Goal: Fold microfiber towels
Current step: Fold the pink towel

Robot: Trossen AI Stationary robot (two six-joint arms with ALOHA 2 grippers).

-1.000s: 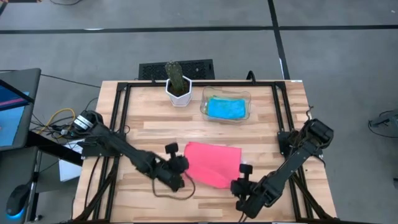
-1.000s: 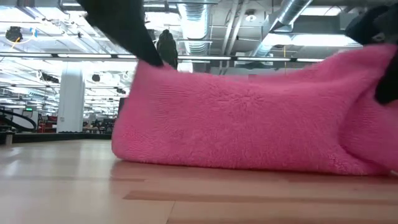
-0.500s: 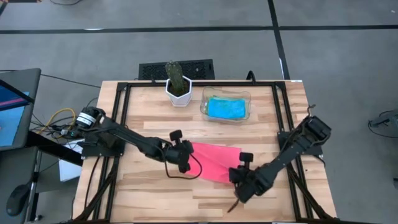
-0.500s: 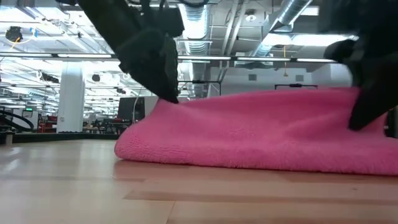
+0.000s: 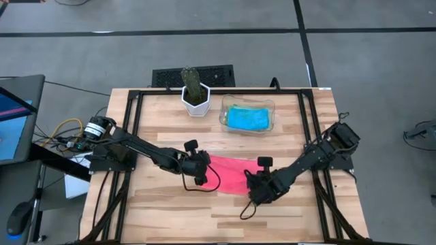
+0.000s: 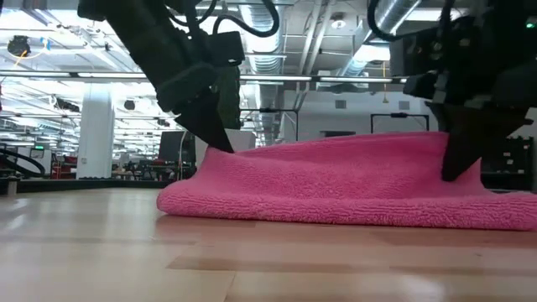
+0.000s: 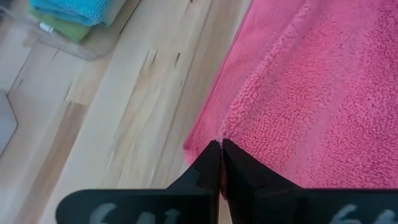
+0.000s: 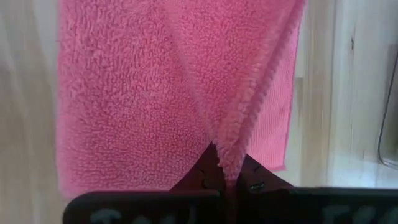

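A hot pink microfiber towel point(image 5: 231, 175) lies folded over on the wooden table, near its middle; in the low view its upper layer point(image 6: 336, 164) slopes over the lower one, which rests flat. My left gripper point(image 5: 203, 175) is shut on the towel's left end. My right gripper point(image 5: 253, 190) is shut on its right end. A turquoise towel point(image 5: 247, 118) lies in a clear tray at the far side. My left gripper pinches the upper layer's left corner point(image 7: 225, 127) between its two fingers, slanting down from the table's left. The corner is held a little above the table point(image 6: 220, 144), and the layer slopes away from it. My right gripper pinches the upper layer's edge at the right end point(image 8: 239, 140) between its two fingers, coming steeply from above. The cloth gathers into a ridge at the fingers and stands raised over the lower layer point(image 6: 453, 168).
The clear tray point(image 5: 270, 109) stands at the far side, and a white pot with a cactus point(image 5: 195, 92) is left of it. Black frame rails point(image 5: 133, 129) run along the table's sides. A cable loop point(image 5: 199, 190) hangs below my left wrist. Bare wood lies toward the near edge.
Both grippers have carried the towel's near edge toward the table's far edge and down, the right one tipping more steeply downward. The lifted half has come over the far half, which has stayed on the table, so the towel now shows as a narrower folded band.
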